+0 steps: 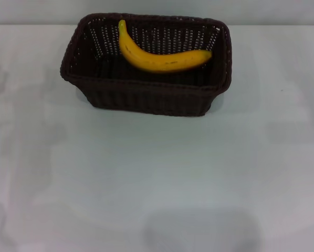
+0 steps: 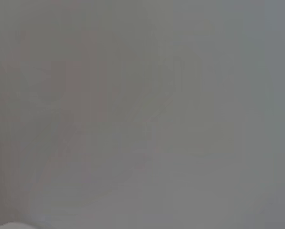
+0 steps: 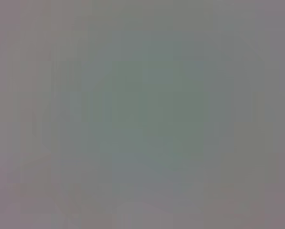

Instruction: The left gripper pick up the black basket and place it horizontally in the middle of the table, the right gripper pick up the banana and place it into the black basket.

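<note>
A: Status? Banana (image 1: 159, 56) is seen lying inside black basket (image 1: 146, 94), set lengthwise at twelve o'clock on desk (image 1: 157, 178).

B: Both placements judged done. Neither hand is seen; grip state cannot be told.

Even, soft light; faint shadows on the table (image 1: 157, 173); both wrist views featureless blur.

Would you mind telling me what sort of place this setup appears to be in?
Probably a robot test bench or lab rather than a home: a plain white table holds only a black basket with a banana lying in it, against a bare pale wall.
</note>
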